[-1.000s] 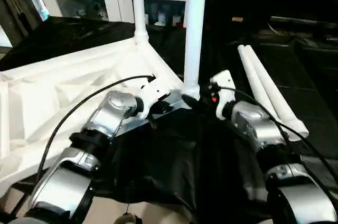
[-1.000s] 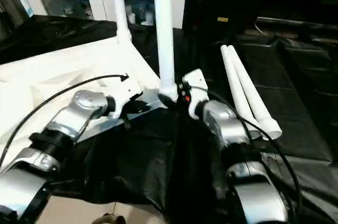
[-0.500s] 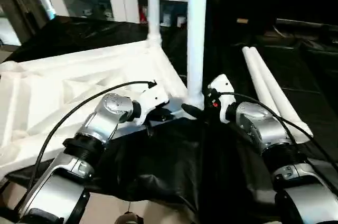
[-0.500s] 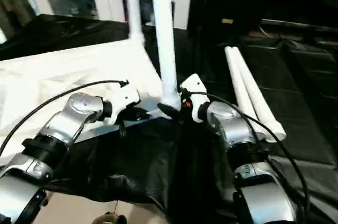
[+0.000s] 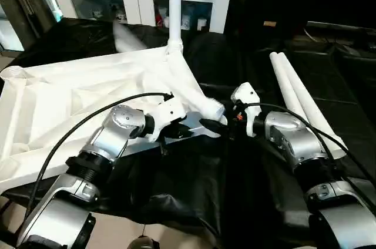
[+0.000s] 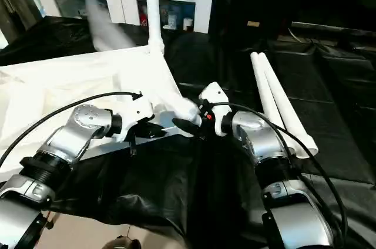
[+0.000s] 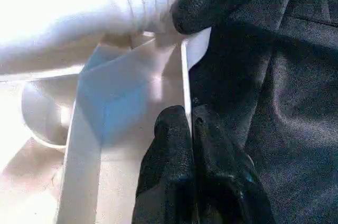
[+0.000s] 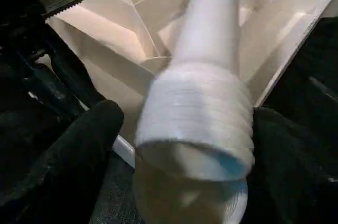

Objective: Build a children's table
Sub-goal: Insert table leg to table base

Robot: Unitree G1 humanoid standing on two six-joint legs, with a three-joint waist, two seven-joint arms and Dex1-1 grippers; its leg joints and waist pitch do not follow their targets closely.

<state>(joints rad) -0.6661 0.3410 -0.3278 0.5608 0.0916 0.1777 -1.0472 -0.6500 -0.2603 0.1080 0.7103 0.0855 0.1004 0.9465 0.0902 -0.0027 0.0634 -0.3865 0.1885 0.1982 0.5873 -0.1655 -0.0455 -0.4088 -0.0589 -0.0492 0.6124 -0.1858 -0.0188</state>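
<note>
Well, the children's table top (image 5: 88, 102) lies upside down on the black-draped surface (image 5: 235, 167), one leg (image 5: 174, 8) standing in its far corner socket. At the near corner, a second leg (image 8: 211, 76) has tipped out and lies across the ribbing, threaded end bare between the spread fingers of the right end effector (image 8: 174, 155). The left end effector (image 7: 191, 145) pinches the top's rim. Two spare legs (image 5: 299, 99) lie beside the top. I reckon the loose leg could roll off unless regripped.
</note>
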